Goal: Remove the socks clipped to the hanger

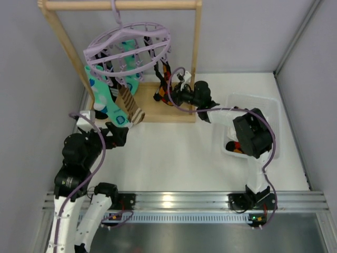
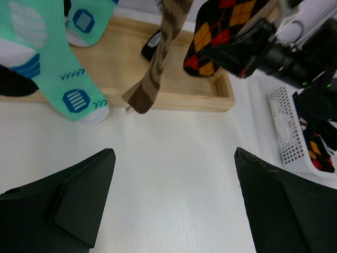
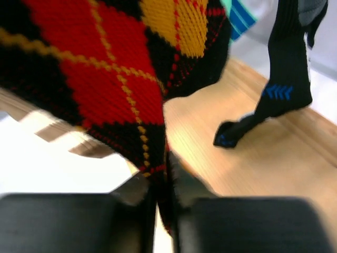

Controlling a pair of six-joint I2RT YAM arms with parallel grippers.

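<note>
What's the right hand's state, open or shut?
Shut on the argyle sock. The right wrist view shows the right hand with its fingers pressed together, the sock's lower edge pinched between them.

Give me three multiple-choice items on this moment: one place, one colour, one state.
1. The white plastic basket sits: A) right of the light wooden rack base; B) on that base; C) by the left arm.
2. Diamonds on the black argyle knit sock in the right claw are: A) green and white; B) red and orange-yellow; C) blue and pink.
3. The left claw is: A) shut on a sock; B) shut, empty; C) open, empty.
Answers: 1 A, it stands on the white table, off the base; 2 B, plain in the right wrist view; 3 C, its fingers stand wide apart with nothing between.
</note>
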